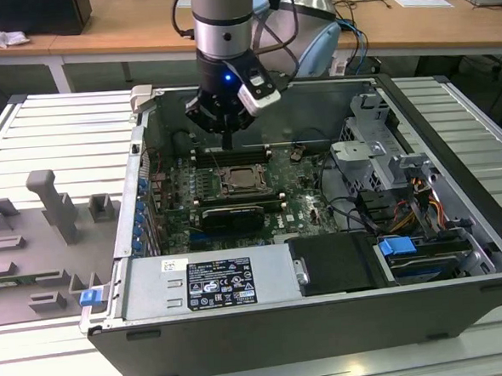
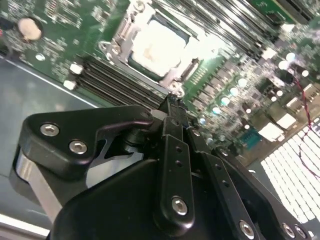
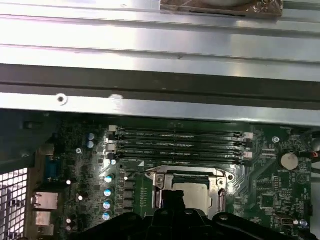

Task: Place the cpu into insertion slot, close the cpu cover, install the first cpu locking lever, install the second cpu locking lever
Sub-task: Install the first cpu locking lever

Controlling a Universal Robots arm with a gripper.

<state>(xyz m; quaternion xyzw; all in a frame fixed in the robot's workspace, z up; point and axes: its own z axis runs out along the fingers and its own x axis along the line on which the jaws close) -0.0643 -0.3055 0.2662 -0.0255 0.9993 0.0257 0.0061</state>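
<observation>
The cpu [image 2: 157, 45] shows its pale metal top, lying flat in the insertion slot [image 2: 187, 70] on the green board inside the open computer case. The silvery cpu cover [image 2: 131, 22] lies down around it as a frame. In the first wrist view the cpu [image 3: 194, 192] and cover [image 3: 220, 182] sit just past my fingertips. My gripper [image 1: 229, 142] hangs a little above the board, beside the far edge of the socket and over the memory slots. Its fingers [image 2: 172, 117] are pressed together into one narrow tip with nothing between them.
Long black memory slots [image 3: 180, 142] run beside the socket. A black card [image 1: 227, 215], the power supply [image 1: 210, 284], a drive cage [image 1: 376, 146] and cables [image 1: 405, 204] crowd the case. The case wall [image 3: 150, 90] stands close behind. Grey fixtures [image 1: 52, 209] rest on the table outside.
</observation>
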